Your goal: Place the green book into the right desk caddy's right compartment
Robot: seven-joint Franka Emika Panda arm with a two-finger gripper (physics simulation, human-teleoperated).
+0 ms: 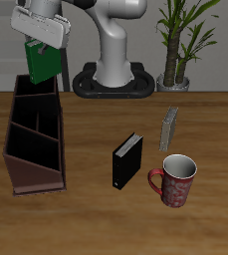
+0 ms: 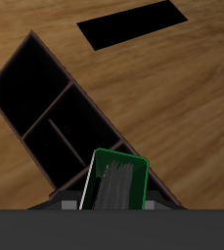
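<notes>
My gripper (image 1: 41, 44) is shut on the green book (image 1: 41, 63) and holds it upright in the air above the back end of the right desk caddy (image 1: 34, 180). The caddy is a long dark-brown box with a reddish outside and four compartments, all empty as far as I can see. In the wrist view the green book (image 2: 116, 183) hangs between my fingers, my gripper (image 2: 113, 201) grips its top edge, and the caddy (image 2: 104, 115) lies below it with its partitions showing.
A black book (image 1: 127, 160) stands upright mid-table. A grey book (image 1: 169, 128) stands farther back beside a red patterned mug (image 1: 175, 180). A potted plant (image 1: 177, 60) and the robot base (image 1: 114, 75) are at the table's back.
</notes>
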